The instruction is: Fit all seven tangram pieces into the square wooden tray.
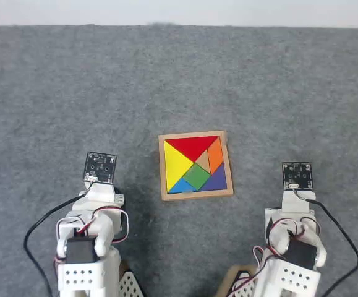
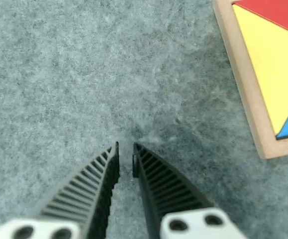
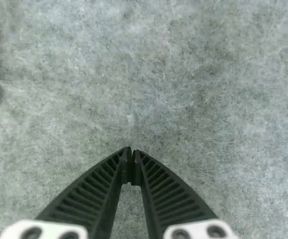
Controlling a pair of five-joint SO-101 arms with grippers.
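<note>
All seven pieces (image 1: pixel 195 164) lie inside the tray (image 1: pixel 162 170), mid-surface (image 1: pixel 166 80), between the arms. Left claw (image 2: pixel 125 149) barely parted, empty; right claw (image 3: pixel 131 152) clenched, empty. We judge it done, so we'd hold both parked, off the tray.

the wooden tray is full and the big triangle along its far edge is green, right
Not quite. The big triangle along the far edge of the tray is red, not green, as the high view shows. The green piece is a small square nearer the middle. The tray is full, as you say.
</note>
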